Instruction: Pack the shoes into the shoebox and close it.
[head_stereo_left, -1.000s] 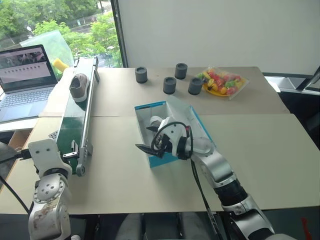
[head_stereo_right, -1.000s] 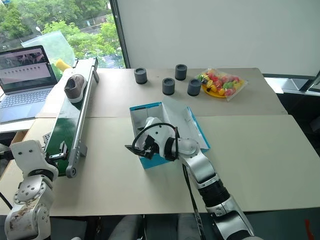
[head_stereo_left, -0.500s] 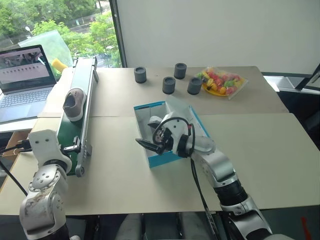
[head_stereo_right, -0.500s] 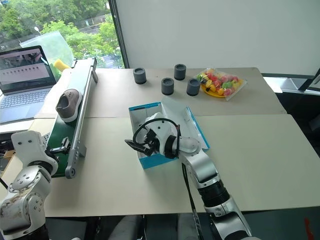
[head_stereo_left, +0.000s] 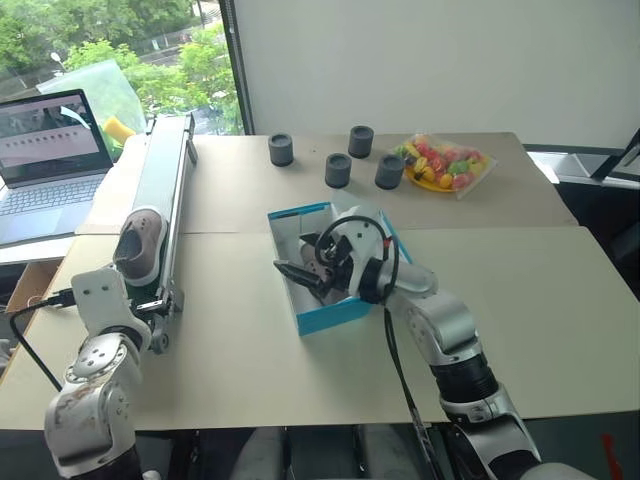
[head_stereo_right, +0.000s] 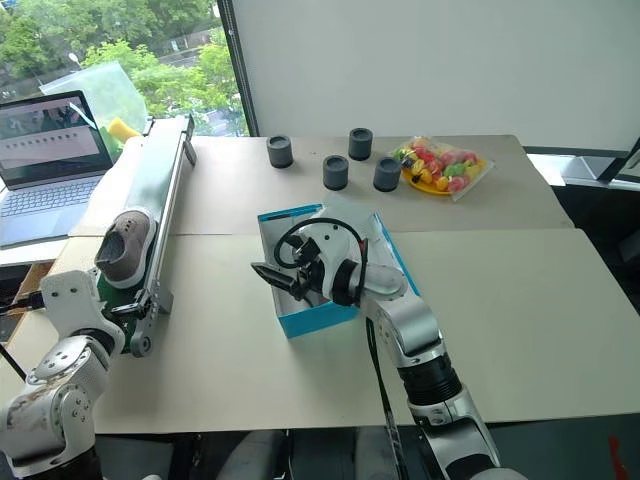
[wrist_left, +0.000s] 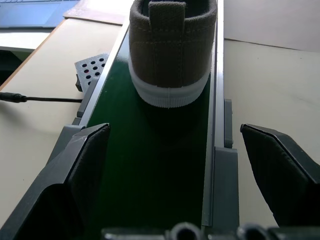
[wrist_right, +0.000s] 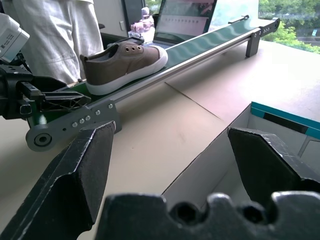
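One grey-taupe shoe (head_stereo_left: 139, 247) with a white sole rides the green conveyor belt (head_stereo_left: 163, 170), heel toward my left gripper (wrist_left: 175, 165). That gripper sits open at the belt's near end (head_stereo_left: 150, 303), a short way from the heel (wrist_left: 172, 50). The teal shoebox (head_stereo_left: 333, 314) stands open in the middle of the table. My right gripper (head_stereo_left: 294, 275) hovers open over the box's left side, pointing toward the belt. It hides much of the white inside. Past its fingers (wrist_right: 85, 170) I see the shoe (wrist_right: 125, 62) side-on.
A laptop (head_stereo_left: 50, 150) stands at the far left beyond the belt. Several dark grey cylinders (head_stereo_left: 338, 170) and a bag of colourful items (head_stereo_left: 440, 165) sit at the table's back. A person in white (wrist_right: 60, 30) stands behind the belt's near end.
The shoe has travelled down the belt from its far part to near my left gripper. My left hand has tipped toward the belt's end. My right gripper has risen slightly over the box.
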